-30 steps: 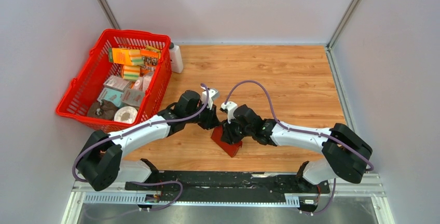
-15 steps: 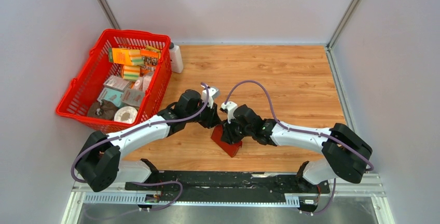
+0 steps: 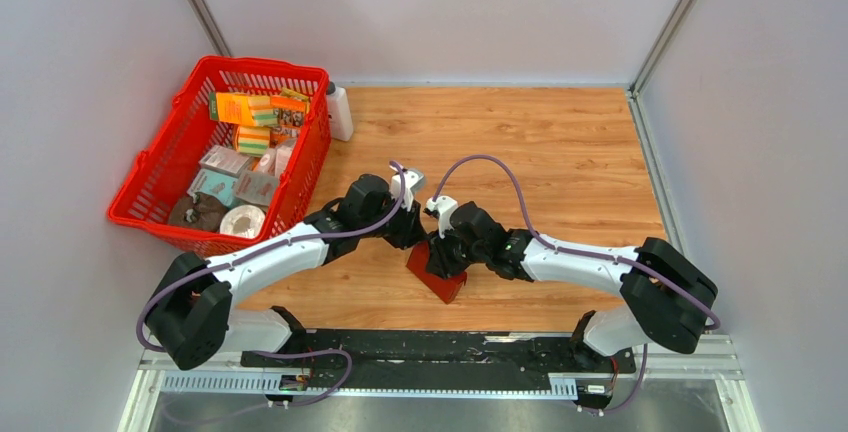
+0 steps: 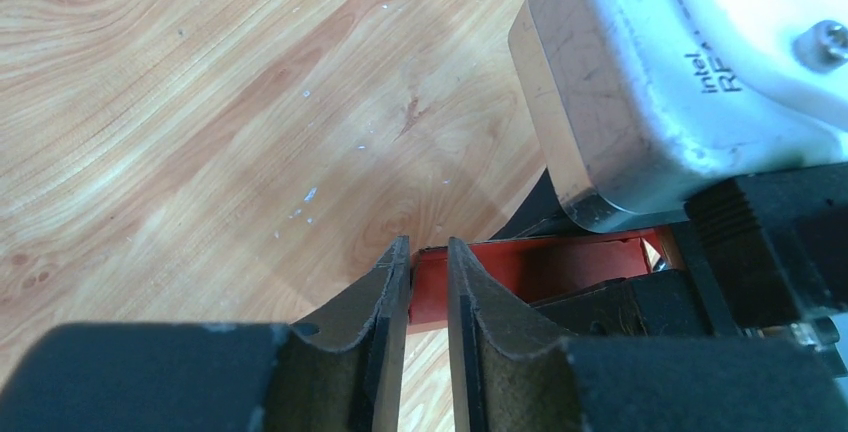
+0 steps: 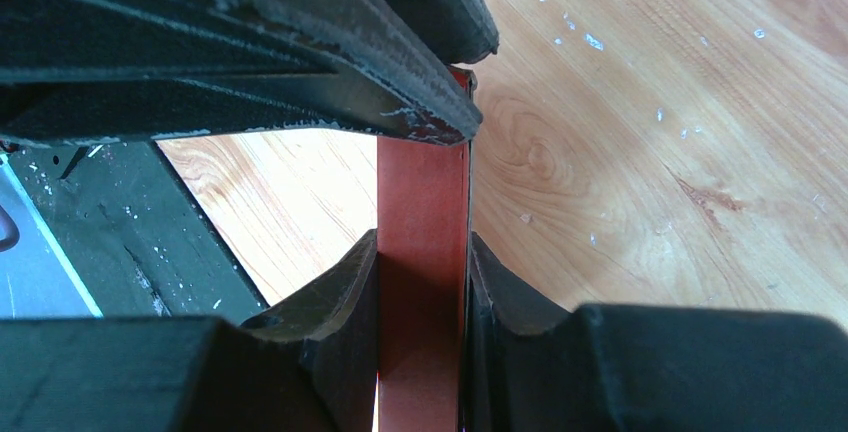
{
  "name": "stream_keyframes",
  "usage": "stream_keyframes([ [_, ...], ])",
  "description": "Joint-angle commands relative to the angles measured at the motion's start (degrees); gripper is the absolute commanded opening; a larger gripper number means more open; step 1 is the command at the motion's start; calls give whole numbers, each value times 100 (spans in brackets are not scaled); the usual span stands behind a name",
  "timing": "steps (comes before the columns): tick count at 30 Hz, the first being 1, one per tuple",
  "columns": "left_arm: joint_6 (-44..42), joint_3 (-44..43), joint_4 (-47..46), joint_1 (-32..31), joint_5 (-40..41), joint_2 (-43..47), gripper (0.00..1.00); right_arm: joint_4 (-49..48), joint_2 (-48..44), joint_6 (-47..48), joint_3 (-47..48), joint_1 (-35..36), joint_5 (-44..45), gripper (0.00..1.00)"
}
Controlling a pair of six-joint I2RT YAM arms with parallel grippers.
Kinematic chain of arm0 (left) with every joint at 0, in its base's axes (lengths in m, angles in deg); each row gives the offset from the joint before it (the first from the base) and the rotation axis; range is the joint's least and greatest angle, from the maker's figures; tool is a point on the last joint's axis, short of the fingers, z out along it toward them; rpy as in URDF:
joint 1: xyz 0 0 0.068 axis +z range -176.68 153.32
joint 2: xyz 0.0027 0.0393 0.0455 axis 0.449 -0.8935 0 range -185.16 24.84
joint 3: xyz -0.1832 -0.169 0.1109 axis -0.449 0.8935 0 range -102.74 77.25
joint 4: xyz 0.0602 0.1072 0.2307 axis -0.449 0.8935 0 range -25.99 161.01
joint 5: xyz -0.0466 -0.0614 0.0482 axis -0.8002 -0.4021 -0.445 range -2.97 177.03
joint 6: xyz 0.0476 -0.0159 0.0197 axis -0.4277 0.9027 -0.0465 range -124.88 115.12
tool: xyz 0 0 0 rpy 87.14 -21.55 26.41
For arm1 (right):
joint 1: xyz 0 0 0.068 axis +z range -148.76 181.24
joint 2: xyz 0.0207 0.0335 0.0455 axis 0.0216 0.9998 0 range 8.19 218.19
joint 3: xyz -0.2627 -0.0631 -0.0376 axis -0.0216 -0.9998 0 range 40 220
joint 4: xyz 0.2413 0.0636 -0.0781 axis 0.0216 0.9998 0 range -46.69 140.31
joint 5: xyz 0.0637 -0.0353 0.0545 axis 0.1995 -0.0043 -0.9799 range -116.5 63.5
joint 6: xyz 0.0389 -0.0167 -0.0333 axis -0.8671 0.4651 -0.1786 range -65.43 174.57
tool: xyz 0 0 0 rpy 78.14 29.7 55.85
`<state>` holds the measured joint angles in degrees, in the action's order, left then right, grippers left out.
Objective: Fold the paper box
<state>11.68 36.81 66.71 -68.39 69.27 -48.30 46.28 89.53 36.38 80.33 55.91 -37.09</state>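
The dark red paper box (image 3: 438,277) stands on edge on the wooden table near the front middle. My right gripper (image 3: 441,252) is shut on it; the right wrist view has both pads pressed flat against the red cardboard (image 5: 422,192), with the right gripper (image 5: 422,242) around its narrow edge. Just left of the box, my left gripper (image 3: 412,235) comes in at its upper end. In the left wrist view the left gripper (image 4: 428,244) has a narrow gap with nothing in it, and the box (image 4: 540,267) lies just past the fingertips. The left fingers (image 5: 250,52) cross above the box.
A big red mesh basket (image 3: 160,167) full of printed packages stands at the left. Against its far right corner is a white bottle (image 3: 339,112). Grey walls close in the table on three sides. A black rail (image 3: 430,352) runs along the near edge.
The left jaws have parted a little at the box's end, and the left arm has shifted slightly. The right gripper and the box stay where they were.
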Motion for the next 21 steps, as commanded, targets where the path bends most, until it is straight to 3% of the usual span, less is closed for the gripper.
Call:
stream_keyframes([
  [1, -249, -121, 143, -56, 79, 107, 29, -129, -22, 0, 150, -1, -22, 21],
  [8, -293, -95, 160, -74, 115, 160, 25, -138, -39, 0, 141, -1, -31, 21],
  [12, -320, -43, 170, -91, 202, 169, 8, -138, -31, -17, 150, 8, 22, 20],
  [21, -416, 730, -717, -258, 765, 599, 0, 196, 101, 44, 510, 87, 601, 23],
])
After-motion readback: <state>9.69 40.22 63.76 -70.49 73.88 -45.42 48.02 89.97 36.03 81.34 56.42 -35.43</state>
